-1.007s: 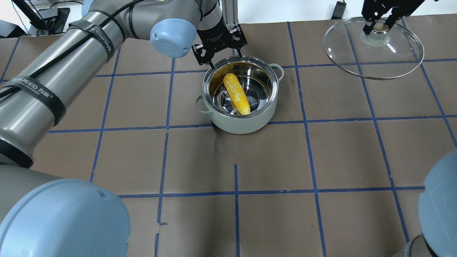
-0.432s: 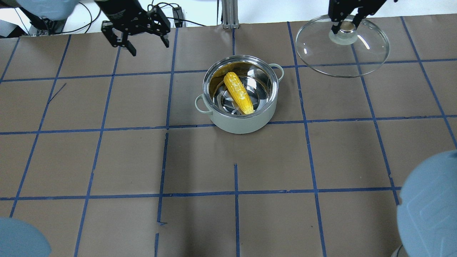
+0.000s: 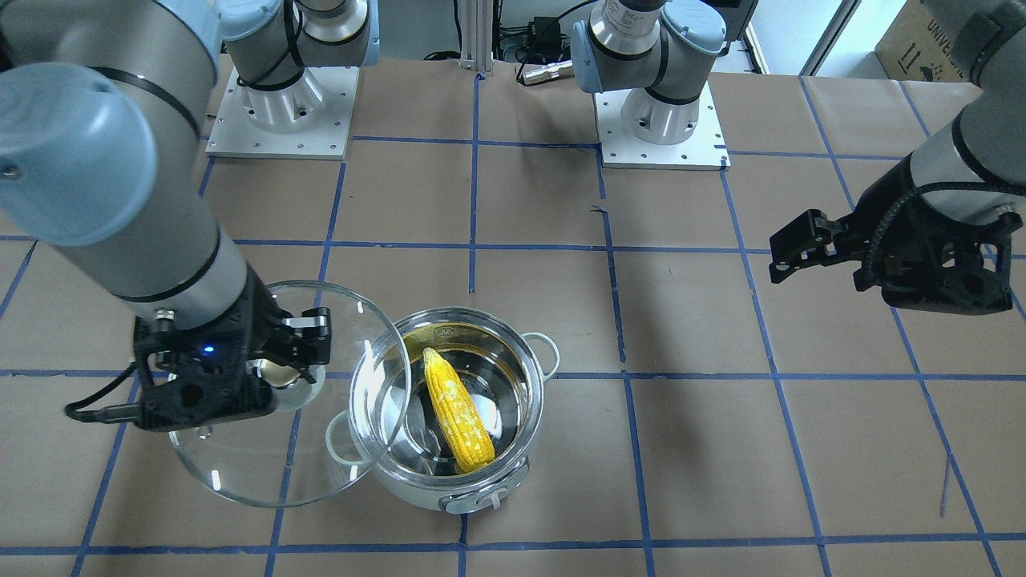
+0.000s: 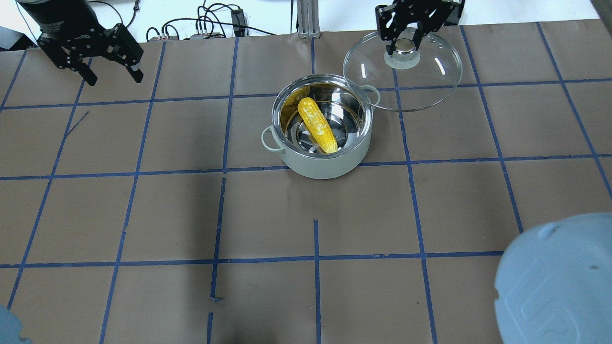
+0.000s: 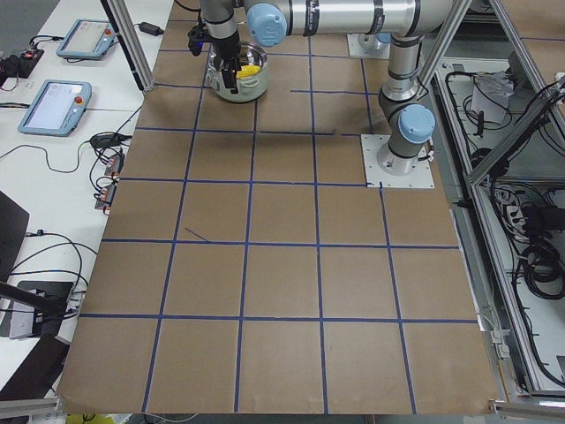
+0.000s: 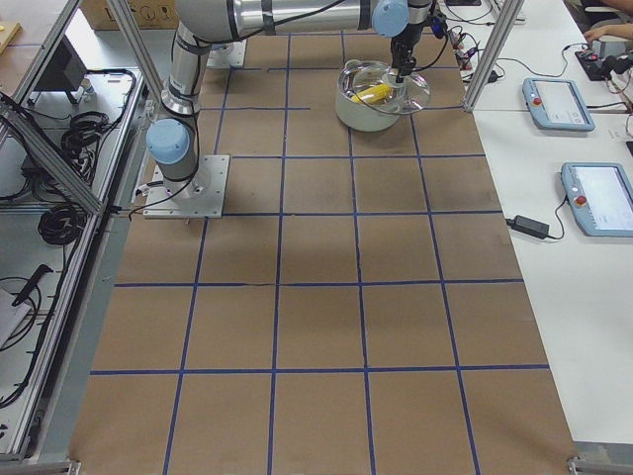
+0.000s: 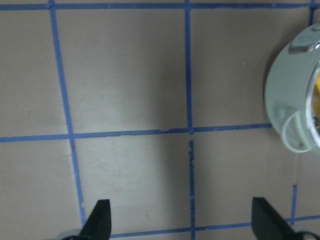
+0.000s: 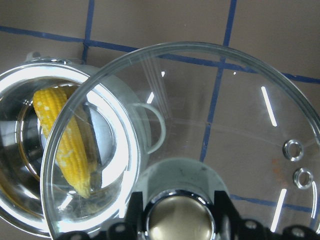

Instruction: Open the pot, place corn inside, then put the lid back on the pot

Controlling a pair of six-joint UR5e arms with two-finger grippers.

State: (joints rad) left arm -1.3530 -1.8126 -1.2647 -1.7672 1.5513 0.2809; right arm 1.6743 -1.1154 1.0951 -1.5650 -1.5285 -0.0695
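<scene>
The pale mint pot [image 4: 325,167] stands open at the table's middle-far part, and the yellow corn [image 4: 316,125] lies slanted inside it. My right gripper [image 4: 403,45] is shut on the beige knob of the clear glass lid [image 4: 430,88] and holds it in the air to the pot's right. The lid's edge overlaps the pot's rim. The right wrist view shows the lid [image 8: 225,125] above the corn [image 8: 65,140]. My left gripper [image 4: 114,77] is open and empty, far left of the pot. The left wrist view shows the pot's wall [image 7: 287,100] at the right edge.
The brown table carries a blue tape grid [image 4: 315,258]. Both arm bases [image 3: 276,120] stand at the robot's side. Cables [image 4: 210,28] lie beyond the far edge. Two teach pendants [image 6: 559,104] lie on the side bench.
My left gripper has gone from the pot's rim far to the left, still open. My right gripper has carried the lid leftward until it overlaps the pot's rim.
</scene>
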